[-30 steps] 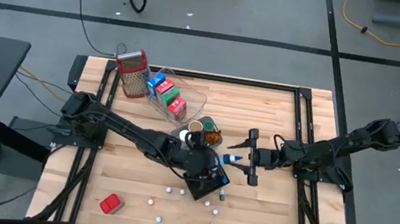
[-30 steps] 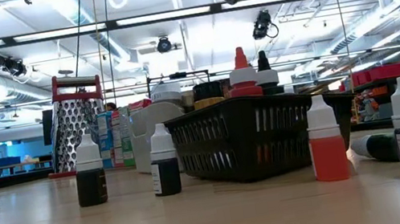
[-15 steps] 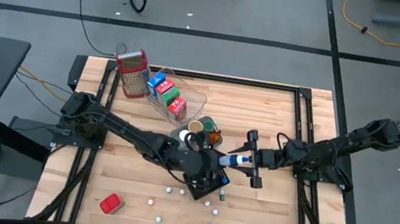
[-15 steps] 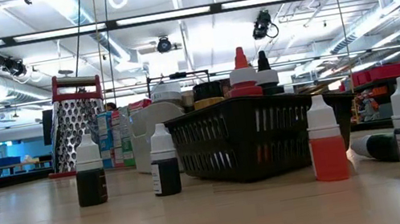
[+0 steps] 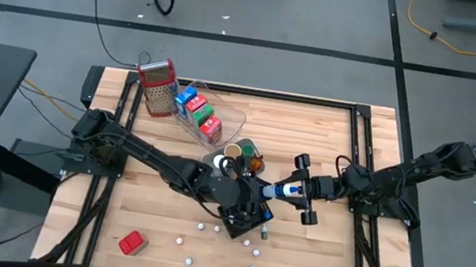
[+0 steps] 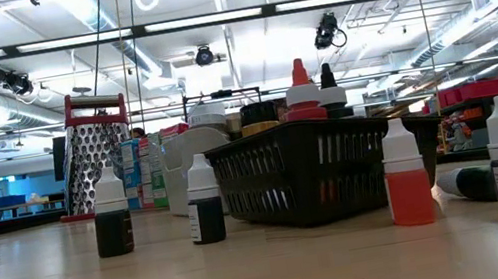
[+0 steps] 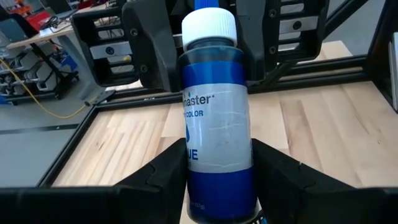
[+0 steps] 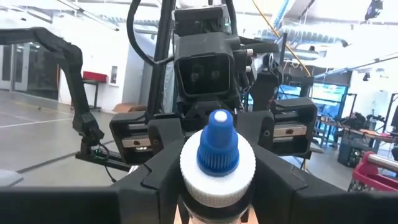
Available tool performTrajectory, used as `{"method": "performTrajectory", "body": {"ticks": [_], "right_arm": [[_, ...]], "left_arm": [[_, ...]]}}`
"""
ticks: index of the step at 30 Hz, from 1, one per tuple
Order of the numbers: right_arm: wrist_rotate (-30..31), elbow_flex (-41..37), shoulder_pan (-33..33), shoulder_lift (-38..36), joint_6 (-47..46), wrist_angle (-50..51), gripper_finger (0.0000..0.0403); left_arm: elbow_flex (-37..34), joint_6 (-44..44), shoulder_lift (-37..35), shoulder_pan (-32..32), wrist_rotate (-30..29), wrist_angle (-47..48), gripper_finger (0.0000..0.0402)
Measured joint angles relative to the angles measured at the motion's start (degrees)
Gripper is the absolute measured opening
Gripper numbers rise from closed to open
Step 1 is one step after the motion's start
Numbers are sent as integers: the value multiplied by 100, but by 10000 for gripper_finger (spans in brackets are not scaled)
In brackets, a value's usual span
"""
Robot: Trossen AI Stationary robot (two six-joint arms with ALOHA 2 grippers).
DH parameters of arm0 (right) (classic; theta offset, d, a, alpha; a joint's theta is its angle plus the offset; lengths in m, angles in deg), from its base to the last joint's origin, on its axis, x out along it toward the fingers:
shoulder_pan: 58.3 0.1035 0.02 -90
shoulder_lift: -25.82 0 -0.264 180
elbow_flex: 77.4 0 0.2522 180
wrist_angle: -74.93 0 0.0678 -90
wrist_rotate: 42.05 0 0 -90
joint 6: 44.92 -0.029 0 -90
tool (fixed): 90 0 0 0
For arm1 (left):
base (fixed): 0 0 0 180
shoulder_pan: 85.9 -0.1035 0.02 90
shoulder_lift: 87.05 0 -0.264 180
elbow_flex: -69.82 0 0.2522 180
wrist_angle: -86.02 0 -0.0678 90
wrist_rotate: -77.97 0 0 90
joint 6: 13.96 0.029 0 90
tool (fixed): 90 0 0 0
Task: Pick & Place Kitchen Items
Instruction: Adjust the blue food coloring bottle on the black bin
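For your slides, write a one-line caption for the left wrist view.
Left gripper holds a blue food-colour bottle on its side while the right gripper closes around its white cap.

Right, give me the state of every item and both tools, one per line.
blue bottle: capped, held off the table between both arms.
left tool: shut on the blue bottle's body.
right tool: at the blue bottle's cap end; grip unclear.
black basket: upright.
orange bottle: upright, capped.
dark bottle: lying on its side.
grater: upright.
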Motion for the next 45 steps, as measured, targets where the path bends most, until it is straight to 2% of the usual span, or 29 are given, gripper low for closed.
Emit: {"method": "performTrajectory", "body": {"ticks": [8, 14, 21, 31, 36, 40, 45], "right_arm": [[-58, 0, -2, 6, -136, 7, 147], [-13, 0, -2, 8, -338, 19, 158], [106, 0, 0, 8, -402, 53, 152], [119, 0, 0, 10, -381, 69, 154], [119, 0, 0, 10, -381, 130, 154], [114, 0, 0, 10, -381, 141, 154], [136, 0, -2, -14, -401, 129, 154]], "left_arm": [[0, -77, 9, -2, -1, 41, 167], [0, -295, 11, -15, 68, 73, 167], [0, -542, 19, -17, 115, 105, 168], [0, -638, 20, -31, 1, 230, 225], [0, -1027, 20, 58, 51, 255, 234], [0, -1125, 20, 201, -184, 437, 231], [0, -1823, 20, 319, -747, 1316, 230]]}}
